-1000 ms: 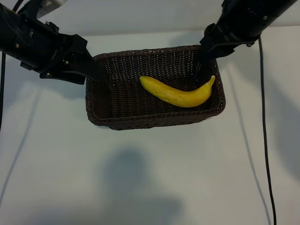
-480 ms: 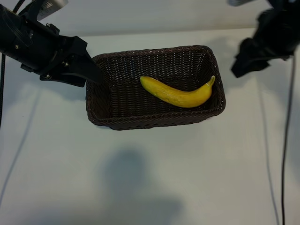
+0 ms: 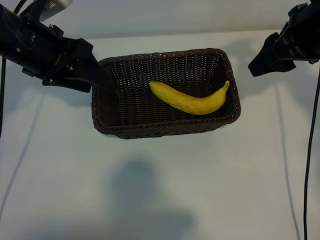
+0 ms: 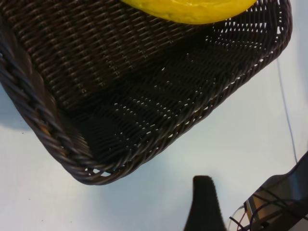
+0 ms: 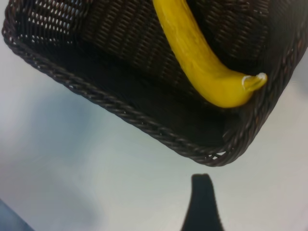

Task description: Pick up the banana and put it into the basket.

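The banana (image 3: 190, 99) lies flat inside the basket (image 3: 125, 131), toward the basket's right end, its stem tip against the right wall. Judged from that, the placing is done and what remains is only for the arms to get clear without disturbing anything.

The left gripper (image 3: 100, 75) hangs at the basket's upper left corner, its dark fingers well above the rim; they do not touch the wicker. The fingers stand fairly wide and hold nothing. This is the likeliest source of trouble: if the left arm dips to the rim as it pulls away, a finger could catch the woven edge and drag or tip the basket, and a light basket on a smooth table (image 3: 160, 190) would slide easily. A sharp tilt could roll the banana toward a wall, though the sloping sides look deep enough to keep it in.

The right gripper (image 3: 262, 57) is off the basket's right end, apart from it, fingers also fairly wide and empty. Its risk is small: only a swing back toward the basket could knock the rim near the banana's stem. A cable (image 3: 306, 165) hangs down right of the basket; it could trail over the table, but it is well clear of the basket.
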{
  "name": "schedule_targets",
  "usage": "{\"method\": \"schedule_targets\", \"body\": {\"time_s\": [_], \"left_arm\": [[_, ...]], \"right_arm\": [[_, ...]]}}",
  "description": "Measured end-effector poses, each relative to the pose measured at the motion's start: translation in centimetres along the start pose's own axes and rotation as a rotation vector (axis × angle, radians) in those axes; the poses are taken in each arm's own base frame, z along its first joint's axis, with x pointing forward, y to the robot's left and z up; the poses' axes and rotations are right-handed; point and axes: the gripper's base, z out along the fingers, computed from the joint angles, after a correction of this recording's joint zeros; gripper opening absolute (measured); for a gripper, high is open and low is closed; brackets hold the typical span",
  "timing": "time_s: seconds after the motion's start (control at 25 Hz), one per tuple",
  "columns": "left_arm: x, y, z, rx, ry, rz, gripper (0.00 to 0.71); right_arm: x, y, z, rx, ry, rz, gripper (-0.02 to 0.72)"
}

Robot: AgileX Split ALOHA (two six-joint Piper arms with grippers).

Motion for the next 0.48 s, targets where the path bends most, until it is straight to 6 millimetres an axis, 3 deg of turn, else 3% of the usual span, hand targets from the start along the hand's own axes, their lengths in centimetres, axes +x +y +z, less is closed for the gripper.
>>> {"method": "schedule_targets", "body": {"time_s": [0.48], "left_arm": [[0.16, -0.06, 0.00, 0.006, 0.018, 0.001, 0.539]], "right_arm": [[-0.09, 0.16, 0.00, -0.017, -0.010, 0.009, 0.537]]}}
